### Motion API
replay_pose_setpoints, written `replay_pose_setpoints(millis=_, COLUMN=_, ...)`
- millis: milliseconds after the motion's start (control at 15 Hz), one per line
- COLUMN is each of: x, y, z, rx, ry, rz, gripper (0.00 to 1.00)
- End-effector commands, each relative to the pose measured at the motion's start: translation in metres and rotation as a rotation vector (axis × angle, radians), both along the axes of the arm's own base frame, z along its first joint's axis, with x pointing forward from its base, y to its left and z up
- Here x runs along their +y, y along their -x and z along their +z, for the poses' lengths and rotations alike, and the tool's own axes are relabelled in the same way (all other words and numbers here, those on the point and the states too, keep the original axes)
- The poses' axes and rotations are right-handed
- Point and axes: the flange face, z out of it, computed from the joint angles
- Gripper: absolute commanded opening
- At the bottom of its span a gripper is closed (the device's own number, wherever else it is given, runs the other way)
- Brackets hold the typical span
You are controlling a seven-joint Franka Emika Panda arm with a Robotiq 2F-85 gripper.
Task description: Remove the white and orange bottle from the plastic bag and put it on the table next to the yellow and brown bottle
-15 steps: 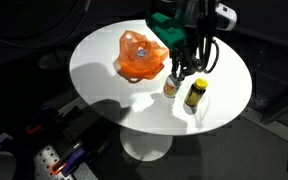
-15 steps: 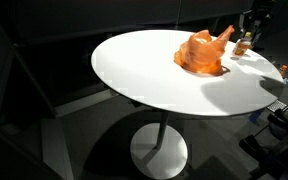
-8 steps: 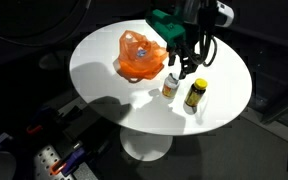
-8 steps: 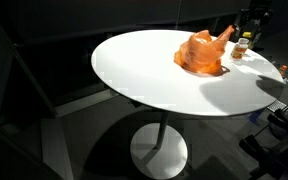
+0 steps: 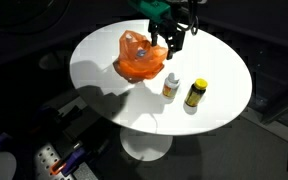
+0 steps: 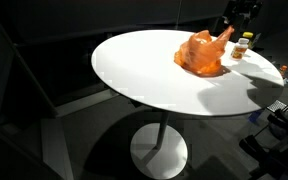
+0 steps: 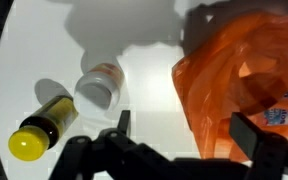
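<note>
**Open claw above the table, two bottles standing side by side**

The claw (image 5: 172, 42) hovers over a round white table (image 5: 104, 60). Its two fingers are spread apart and hold nothing. Below the claw, clear of it, the white and orange bottle (image 5: 171, 86) stands upright on the table. It is just beside the yellow and brown bottle (image 5: 195, 94), with a small gap between them. In the wrist view both bottles sit to the left of the claw's fingers, and the crumpled orange plastic bag (image 7: 244, 80) lies to their right.
</note>
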Motion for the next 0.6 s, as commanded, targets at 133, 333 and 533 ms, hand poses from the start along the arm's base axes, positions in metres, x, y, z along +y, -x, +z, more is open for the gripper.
replay_pose_setpoints(millis=133, x=0.053, y=0.012, z=0.015, rx=0.119, ry=-0.055, rz=0.144, gripper=1.0)
replay_pose_setpoints(millis=333, x=0.071, y=0.023, z=0.028, rx=0.117, ry=-0.036, rz=0.144, gripper=1.0)
replay_pose_setpoints(millis=533, x=0.081, y=0.035, z=0.043, rx=0.085, ry=-0.033, rz=0.145, gripper=1.0)
